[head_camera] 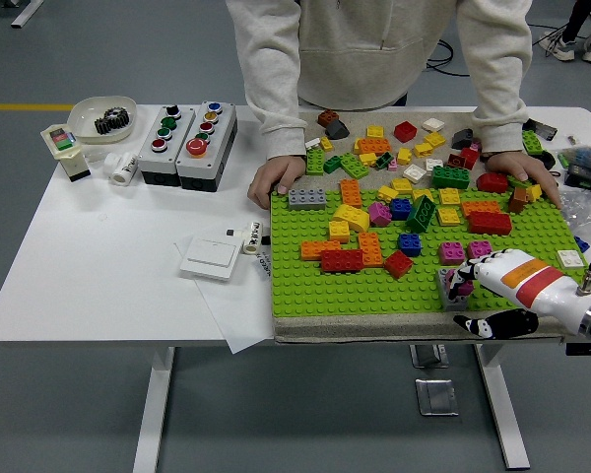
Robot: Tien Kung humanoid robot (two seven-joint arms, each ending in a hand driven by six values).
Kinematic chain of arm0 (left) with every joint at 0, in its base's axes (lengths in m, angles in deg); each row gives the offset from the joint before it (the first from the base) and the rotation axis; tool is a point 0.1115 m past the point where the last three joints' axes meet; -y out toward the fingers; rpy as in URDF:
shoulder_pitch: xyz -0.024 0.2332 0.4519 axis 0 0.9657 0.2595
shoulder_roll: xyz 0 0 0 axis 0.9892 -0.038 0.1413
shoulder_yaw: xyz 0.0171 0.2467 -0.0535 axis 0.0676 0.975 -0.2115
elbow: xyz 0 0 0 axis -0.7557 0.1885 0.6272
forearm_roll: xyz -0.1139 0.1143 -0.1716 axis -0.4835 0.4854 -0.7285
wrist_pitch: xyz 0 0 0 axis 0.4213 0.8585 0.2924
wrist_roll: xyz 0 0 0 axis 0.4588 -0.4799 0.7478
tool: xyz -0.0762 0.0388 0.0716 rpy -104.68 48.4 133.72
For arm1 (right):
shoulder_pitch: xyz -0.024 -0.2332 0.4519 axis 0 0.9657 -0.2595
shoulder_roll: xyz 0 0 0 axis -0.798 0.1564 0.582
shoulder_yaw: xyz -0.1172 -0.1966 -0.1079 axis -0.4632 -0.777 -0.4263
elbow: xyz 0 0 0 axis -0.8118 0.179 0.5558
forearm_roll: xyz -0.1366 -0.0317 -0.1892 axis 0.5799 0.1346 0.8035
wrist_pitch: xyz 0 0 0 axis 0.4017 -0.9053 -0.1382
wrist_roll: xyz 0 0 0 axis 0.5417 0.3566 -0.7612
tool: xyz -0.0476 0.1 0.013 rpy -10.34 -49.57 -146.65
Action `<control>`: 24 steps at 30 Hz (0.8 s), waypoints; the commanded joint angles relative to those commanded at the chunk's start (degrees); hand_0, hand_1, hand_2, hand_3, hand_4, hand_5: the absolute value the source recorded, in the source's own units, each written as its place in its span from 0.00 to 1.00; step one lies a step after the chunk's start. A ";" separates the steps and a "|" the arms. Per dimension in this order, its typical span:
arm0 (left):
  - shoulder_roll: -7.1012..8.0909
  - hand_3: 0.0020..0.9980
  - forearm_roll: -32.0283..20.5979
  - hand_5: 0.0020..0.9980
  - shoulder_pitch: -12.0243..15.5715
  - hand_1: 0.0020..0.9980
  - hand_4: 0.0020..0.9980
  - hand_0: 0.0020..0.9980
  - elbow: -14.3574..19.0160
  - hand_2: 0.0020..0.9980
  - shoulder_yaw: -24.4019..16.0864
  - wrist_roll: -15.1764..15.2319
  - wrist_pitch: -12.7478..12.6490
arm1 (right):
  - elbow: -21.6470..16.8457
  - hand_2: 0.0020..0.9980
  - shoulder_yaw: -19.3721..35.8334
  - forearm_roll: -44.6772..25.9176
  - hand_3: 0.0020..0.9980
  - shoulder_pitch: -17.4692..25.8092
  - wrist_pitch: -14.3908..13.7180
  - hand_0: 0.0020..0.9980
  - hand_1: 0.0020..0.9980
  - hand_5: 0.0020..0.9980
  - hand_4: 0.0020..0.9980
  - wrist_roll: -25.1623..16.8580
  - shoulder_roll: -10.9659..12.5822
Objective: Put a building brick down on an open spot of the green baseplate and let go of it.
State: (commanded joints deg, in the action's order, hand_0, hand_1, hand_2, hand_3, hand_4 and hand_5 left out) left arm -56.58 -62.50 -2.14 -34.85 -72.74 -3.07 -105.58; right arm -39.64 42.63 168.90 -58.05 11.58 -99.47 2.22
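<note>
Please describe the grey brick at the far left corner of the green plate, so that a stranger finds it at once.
Start at the green baseplate and go to its far left corner, just beside the person's hand. The grey brick lies flat there, alone. It is the only long grey one on that side; its nearest neighbours are yellow and orange.

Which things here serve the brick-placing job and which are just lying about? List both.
In the job: the grey building brick under the right robot hand; the green studded baseplate.

Lying about: two grey push-button boxes; white wall switch; white bowl holding a black gear; the person's hands on the baseplate's far corners.
</note>
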 joint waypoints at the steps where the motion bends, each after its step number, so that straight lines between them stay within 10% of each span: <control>1: 0.00 0.55 0.04 0.59 -0.01 0.68 0.55 0.61 0.01 0.64 -0.03 -0.02 0.01 | 0.08 0.71 -0.14 -0.08 0.57 -0.10 0.04 0.67 0.65 0.38 0.72 -0.01 0.01; 24: 0.03 0.54 -0.84 0.59 -0.38 0.68 0.55 0.61 0.00 0.64 0.38 0.27 -0.07 | 0.53 0.71 -1.66 -0.79 0.57 -1.36 0.36 0.67 0.65 0.39 0.73 -0.41 -0.29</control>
State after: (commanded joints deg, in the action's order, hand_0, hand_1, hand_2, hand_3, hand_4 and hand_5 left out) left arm -56.55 -63.34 -2.52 -34.85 -72.37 -2.80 -105.65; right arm -39.12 40.97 168.11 -59.41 11.95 -99.88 1.92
